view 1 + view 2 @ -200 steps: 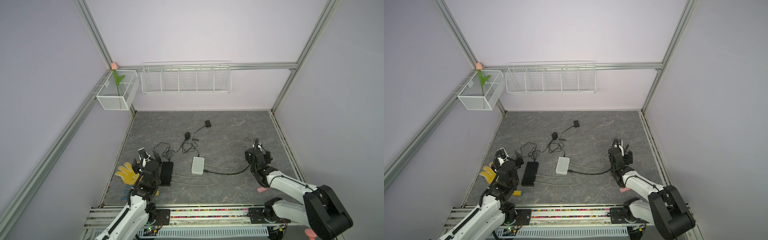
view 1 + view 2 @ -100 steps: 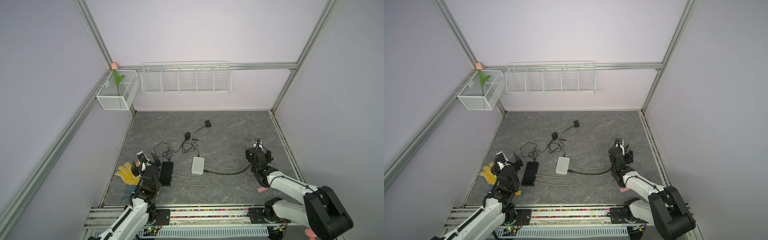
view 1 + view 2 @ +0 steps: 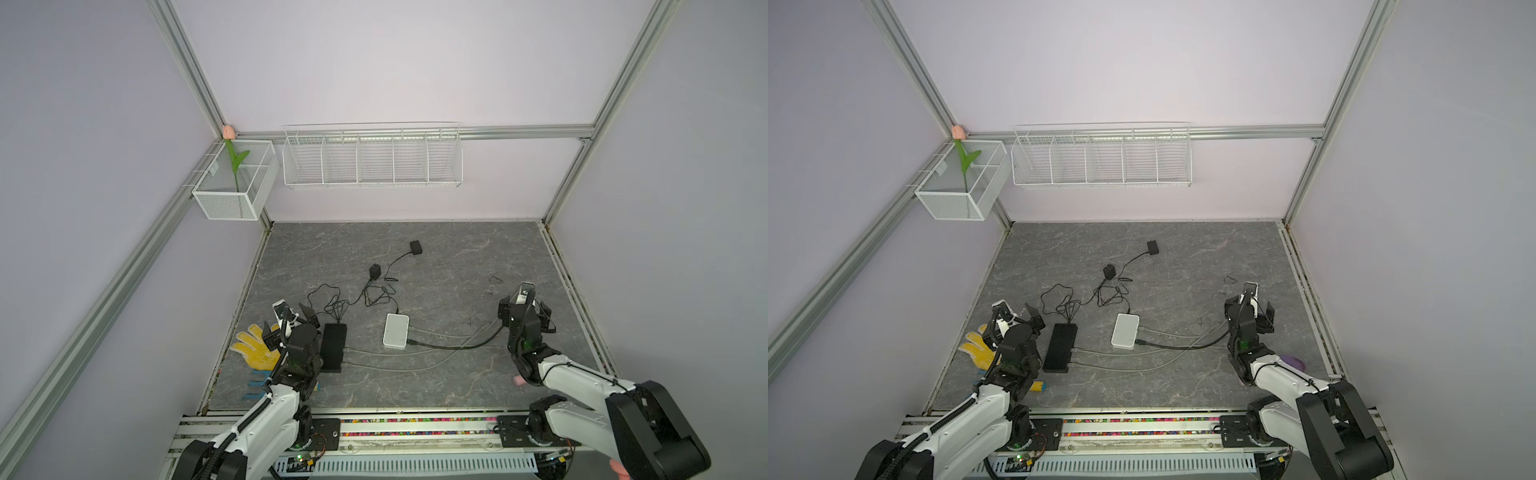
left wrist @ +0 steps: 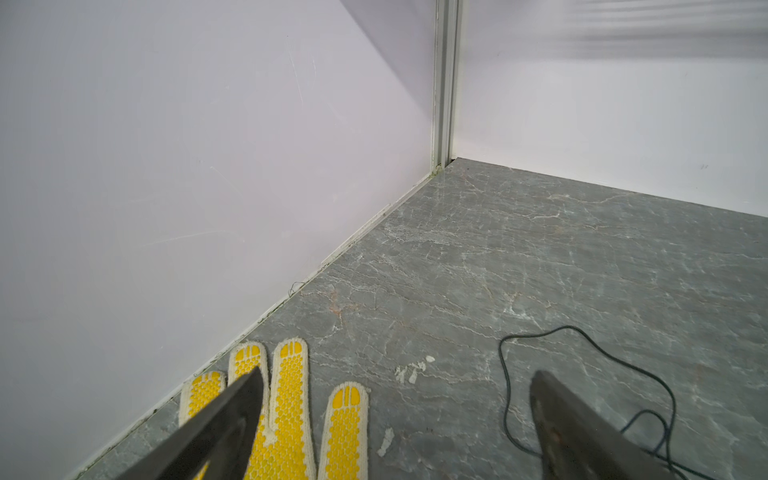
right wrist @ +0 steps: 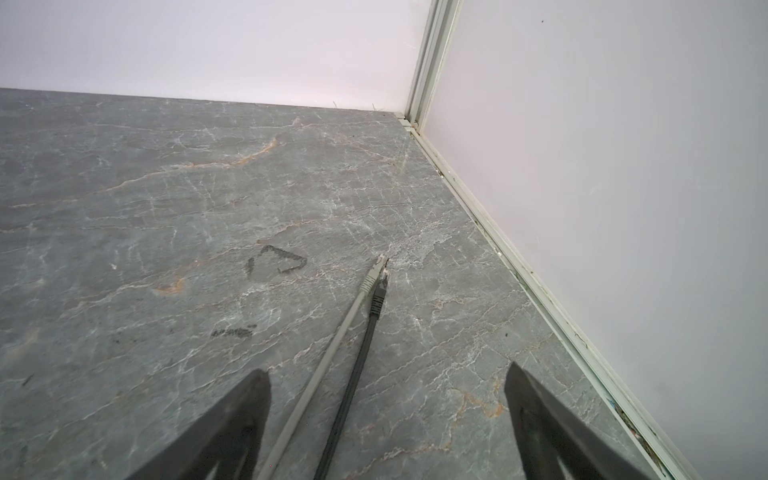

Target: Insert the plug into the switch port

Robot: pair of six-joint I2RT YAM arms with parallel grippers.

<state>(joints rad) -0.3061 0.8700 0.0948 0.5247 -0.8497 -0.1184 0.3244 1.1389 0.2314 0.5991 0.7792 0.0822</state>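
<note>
Almost nothing has moved: at the right of both top views the right gripper (image 5: pixel 386 370) still hovers open over the loose grey plug (image 5: pixel 372 276), and the left gripper (image 4: pixel 397 372) is open and empty, so pickup is pending.

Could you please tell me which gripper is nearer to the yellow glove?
Left. The left gripper is right next to the yellow glove, at the left side of the table; the right gripper is on the opposite side, beyond the white switch.

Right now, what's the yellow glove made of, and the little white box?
The glove looks like cream knitted cloth with yellow rubbery dots in a honeycomb pattern. The white box seems smooth plastic, judging by its even, rounded shell, though it is far away.
</note>
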